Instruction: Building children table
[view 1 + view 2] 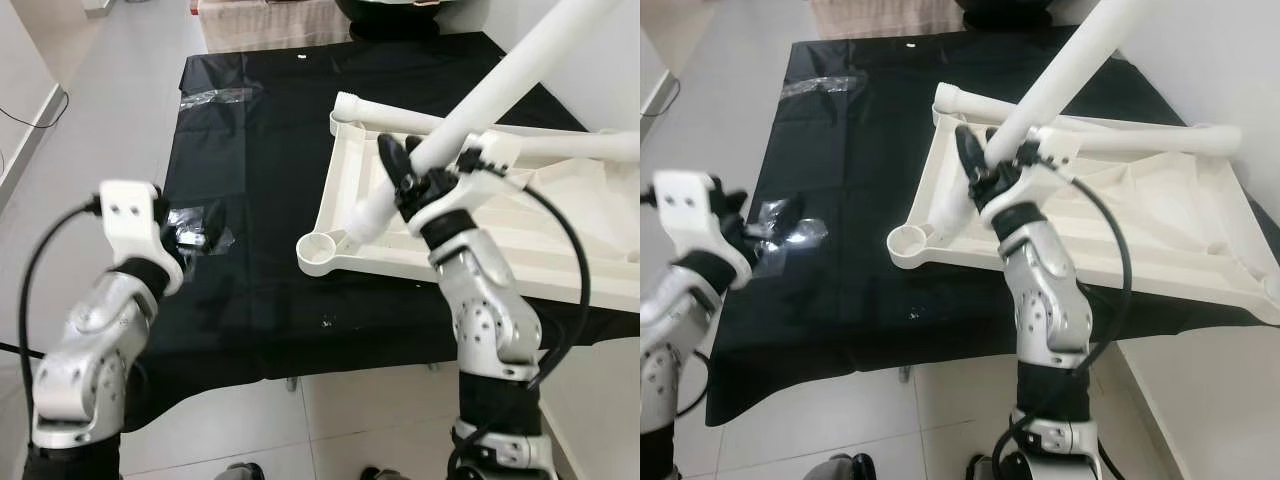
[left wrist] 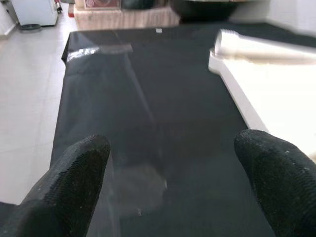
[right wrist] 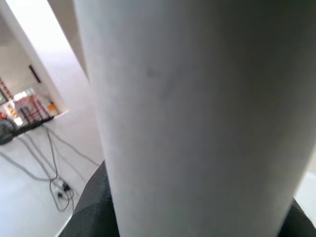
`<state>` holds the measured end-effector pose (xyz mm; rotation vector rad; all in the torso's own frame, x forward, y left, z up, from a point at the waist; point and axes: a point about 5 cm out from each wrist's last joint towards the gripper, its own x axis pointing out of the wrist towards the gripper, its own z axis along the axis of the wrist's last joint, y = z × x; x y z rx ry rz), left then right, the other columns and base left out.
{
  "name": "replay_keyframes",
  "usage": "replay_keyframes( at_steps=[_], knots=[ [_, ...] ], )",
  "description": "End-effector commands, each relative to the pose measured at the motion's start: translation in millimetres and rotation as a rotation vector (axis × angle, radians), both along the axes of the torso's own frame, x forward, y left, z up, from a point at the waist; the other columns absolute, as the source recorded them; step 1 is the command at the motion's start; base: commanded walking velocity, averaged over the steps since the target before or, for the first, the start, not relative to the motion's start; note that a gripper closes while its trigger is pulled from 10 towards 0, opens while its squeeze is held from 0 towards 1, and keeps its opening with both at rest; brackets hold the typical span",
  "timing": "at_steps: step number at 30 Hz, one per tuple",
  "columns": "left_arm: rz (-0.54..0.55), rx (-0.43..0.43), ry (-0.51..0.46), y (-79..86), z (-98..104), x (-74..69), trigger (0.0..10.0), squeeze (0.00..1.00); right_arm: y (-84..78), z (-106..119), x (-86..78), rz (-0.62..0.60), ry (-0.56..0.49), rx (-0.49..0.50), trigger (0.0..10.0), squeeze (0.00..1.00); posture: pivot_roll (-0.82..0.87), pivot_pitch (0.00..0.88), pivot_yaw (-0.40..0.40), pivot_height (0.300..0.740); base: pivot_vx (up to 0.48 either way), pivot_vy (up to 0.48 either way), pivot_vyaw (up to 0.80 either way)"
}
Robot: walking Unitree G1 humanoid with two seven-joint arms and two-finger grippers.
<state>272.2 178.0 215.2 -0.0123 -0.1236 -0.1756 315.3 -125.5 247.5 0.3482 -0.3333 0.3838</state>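
Right gripper is clamped on a white leg, mid-frame, its foot near the top's corner socket. Next: seat it there. Left gripper, lower left, hangs spread apart over the black cloth.

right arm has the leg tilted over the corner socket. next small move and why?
Probably move the white table leg's lower end a bit toward the open corner socket, then stand it up. The right tool grips the leg, which leans steeply, its end held in the air near the socket on the upturned tabletop. The left tool hovers open over the black cloth.
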Motion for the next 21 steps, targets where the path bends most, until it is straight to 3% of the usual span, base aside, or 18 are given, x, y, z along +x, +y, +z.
replay_keyframes(
  at_steps=[1,6,21],
  knots=[
    [-0.012,0.023,-0.018,-9.1,-1,-4.5,10.0,0.0,5.2,5,-6.3,0.031,-0.028,-0.021,10.0,0.0,-0.04,0.135,0.011,0.74,0.0,0.0,0.0],
    [-0.029,0.049,0.0,-24.5,-12,-9.5,10.0,0.0,8.0,0,-18.4,0.072,-0.04,-0.055,10.0,0.0,-0.05,0.125,0.016,0.74,0.0,0.0,0.0],
    [0.008,0.159,0.027,-30.8,-40,-15.4,10.0,0.0,5.0,-18,-30.9,0.052,-0.018,-0.129,10.0,0.0,-0.08,0.103,0.024,0.74,0.0,0.0,0.0]
  ],
)
